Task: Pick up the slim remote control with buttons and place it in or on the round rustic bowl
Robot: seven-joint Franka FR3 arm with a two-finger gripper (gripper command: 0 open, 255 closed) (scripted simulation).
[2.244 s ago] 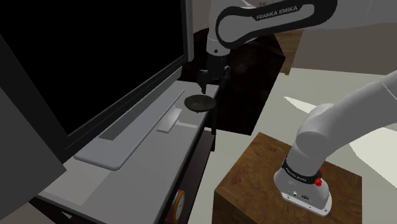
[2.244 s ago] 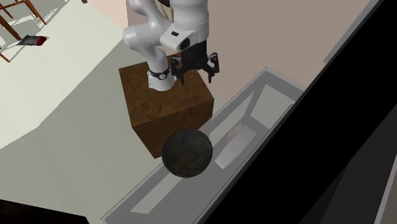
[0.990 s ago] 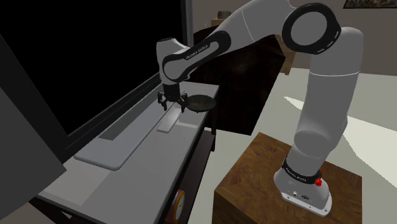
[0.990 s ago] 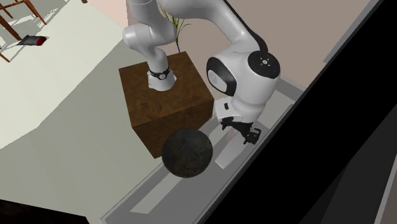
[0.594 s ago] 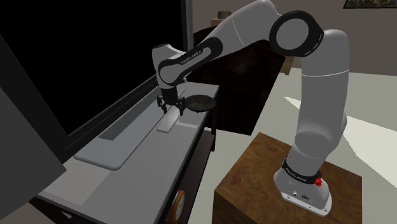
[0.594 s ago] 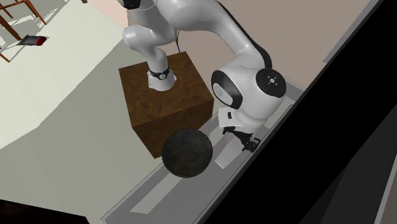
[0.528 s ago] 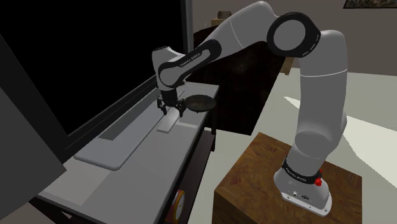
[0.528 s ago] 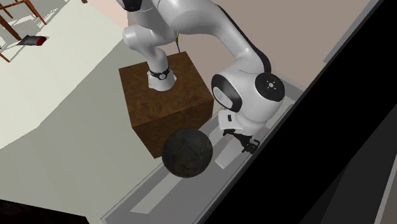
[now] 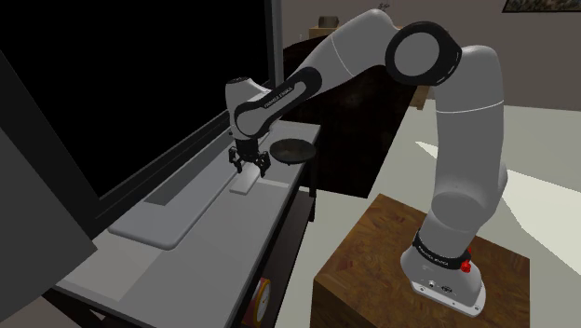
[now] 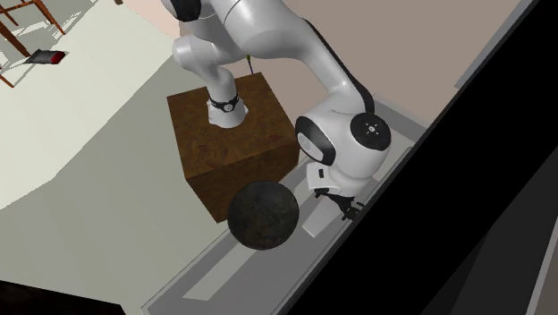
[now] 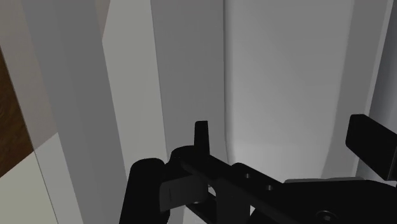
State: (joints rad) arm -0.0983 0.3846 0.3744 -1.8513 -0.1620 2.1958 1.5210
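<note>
1. Beside the dark, round, rough-surfaced bowl [image 9: 291, 149], the slim, pale grey slab of a remote control [image 9: 244, 183] lies flat on the long grey cabinet top [image 9: 186, 252]. It is on the side of the bowl that faces the big black television screen [image 9: 140, 84].
2. Remote and bowl sit near each other but apart, and the bowl holds nothing.
3. Over the end of the remote nearer the bowl, the all-black two-finger gripper [image 9: 249, 165] points straight down, low over the remote.
4. Seen from the wrist, the black fingers [image 11: 201, 135] stand wide apart, one off each long edge of the remote, with its pale face showing between them. Whether they touch its sides cannot be told.
5. No buttons can be made out on the remote's plain surface.
6. From the remote, the white arm [image 9: 466, 140] arches up and back to the brown wooden box [image 9: 372, 261] that serves as its stand, on the floor on the side of the bowl away from the television.
7. The bowl rests close to the cabinet top's front edge.
</note>
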